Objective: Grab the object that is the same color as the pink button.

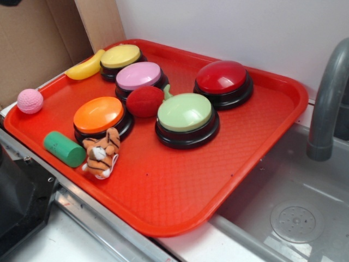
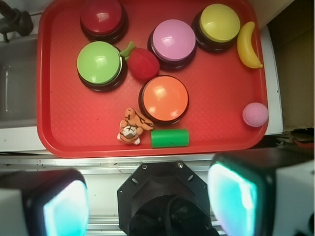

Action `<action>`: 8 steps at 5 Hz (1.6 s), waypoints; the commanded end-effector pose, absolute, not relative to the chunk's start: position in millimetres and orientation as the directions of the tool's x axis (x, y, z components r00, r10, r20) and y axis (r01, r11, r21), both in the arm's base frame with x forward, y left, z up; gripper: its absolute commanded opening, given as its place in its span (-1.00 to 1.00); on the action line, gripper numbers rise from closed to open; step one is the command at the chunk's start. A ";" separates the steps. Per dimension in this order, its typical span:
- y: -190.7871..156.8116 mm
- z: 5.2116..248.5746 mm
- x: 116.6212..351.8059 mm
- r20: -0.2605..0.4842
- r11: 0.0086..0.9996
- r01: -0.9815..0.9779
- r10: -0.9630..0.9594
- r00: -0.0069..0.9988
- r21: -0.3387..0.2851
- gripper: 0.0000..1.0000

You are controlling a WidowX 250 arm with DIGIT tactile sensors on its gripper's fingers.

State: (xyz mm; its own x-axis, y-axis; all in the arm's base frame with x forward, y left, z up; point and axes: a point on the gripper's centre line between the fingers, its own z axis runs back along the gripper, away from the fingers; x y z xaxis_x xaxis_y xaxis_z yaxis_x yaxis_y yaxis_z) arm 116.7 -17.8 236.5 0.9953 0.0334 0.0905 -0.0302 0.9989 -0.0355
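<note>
Red plastic tray (image 1: pixel 256 164) on a counter beside a steel sink (image 1: pixel 294 218), seen from outside and from the wrist.

Only the wrist view shows the gripper (image 2: pixel 147 201): its two fingers stand wide apart, holding nothing. The tray carries five domed buttons, among them the pale pink button (image 1: pixel 138 76). The small dimpled pink ball (image 1: pixel 29 101) rests on the tray's edge, well apart from that button, beyond the orange button (image 1: pixel 98 114).

The small ball (image 1: pixel 30 101) (image 2: pixel 255 114) sits at the tray's (image 1: pixel 163 196) (image 2: pixel 74 132) edge, well apart from the domed button (image 1: pixel 138 76) (image 2: pixel 172 40).
</note>
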 end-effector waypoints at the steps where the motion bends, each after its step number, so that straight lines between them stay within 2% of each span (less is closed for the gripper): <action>1: -17.8 236.5 116.7 0.091 0.999 -0.030 0.033 0.995 -0.035 1.00; 2: -0.5 223.0 123.6 0.119 0.990 -0.137 0.139 0.983 -0.025 1.00; 3: 25.3 199.0 137.9 0.161 0.952 -0.304 0.304 0.939 -0.023 1.00; 4: 56.6 173.7 148.7 0.161 0.897 -0.441 0.435 0.886 0.005 1.00; 6: 112.3 122.6 151.3 0.266 0.658 -0.745 0.704 0.659 0.105 1.00; 7: 135.2 97.7 146.3 0.274 0.533 -0.832 0.786 0.554 0.155 1.00; 8: 151.1 73.2 142.9 0.323 0.437 -0.878 0.817 0.478 0.195 1.00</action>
